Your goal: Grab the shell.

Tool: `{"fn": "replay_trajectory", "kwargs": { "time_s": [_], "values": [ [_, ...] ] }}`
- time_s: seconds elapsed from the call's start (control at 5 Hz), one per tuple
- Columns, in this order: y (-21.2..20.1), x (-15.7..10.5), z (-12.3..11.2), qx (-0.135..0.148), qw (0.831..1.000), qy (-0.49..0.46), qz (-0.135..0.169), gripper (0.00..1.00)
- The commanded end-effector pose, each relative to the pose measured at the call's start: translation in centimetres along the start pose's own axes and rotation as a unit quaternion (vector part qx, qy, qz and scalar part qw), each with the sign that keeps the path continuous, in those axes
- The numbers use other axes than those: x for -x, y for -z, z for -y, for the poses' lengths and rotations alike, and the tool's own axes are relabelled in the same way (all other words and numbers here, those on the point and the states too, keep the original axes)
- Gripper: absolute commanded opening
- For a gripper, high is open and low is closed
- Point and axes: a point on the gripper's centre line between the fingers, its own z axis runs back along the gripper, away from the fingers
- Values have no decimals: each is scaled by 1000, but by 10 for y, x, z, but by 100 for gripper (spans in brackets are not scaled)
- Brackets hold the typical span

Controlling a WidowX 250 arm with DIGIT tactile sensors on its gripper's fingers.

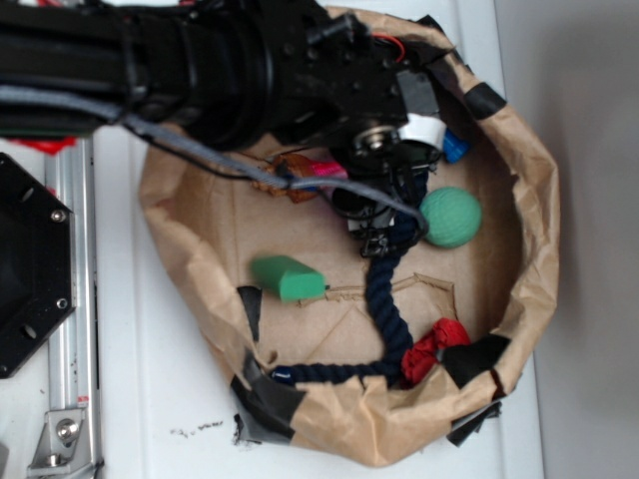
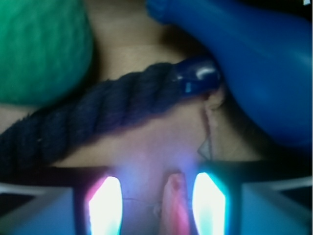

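Observation:
The shell [image 1: 297,165] is orange-brown and lies at the back of the paper-lined bin, mostly hidden under my arm and its cable. In the wrist view its pinkish tapering tail [image 2: 174,205] lies on the paper between my two glowing fingers, closer to the right one. My gripper [image 2: 157,205] is open around that tail, and I see a gap on the left side. From the exterior view the gripper [image 1: 361,205] hangs low over the bin floor, just right of the shell's body.
A dark blue rope [image 1: 384,299] runs from the gripper to the bin's front, with its capped end [image 2: 198,78] just ahead of the fingers. A green ball [image 1: 450,217], a blue bowling pin [image 2: 264,63], a green block [image 1: 288,276] and a red knot [image 1: 431,349] also lie in the bin.

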Motion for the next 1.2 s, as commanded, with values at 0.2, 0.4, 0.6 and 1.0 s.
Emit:
{"fn": "replay_trajectory", "kwargs": {
  "time_s": [0.2, 0.4, 0.6, 1.0],
  "values": [
    [-114, 4, 43, 44, 999, -1, 29, 0],
    [-163, 2, 57, 33, 998, -6, 45, 0],
    [-183, 1, 64, 29, 998, -8, 46, 0],
    [-154, 7, 18, 17, 999, 1, 39, 100]
  ]
}}
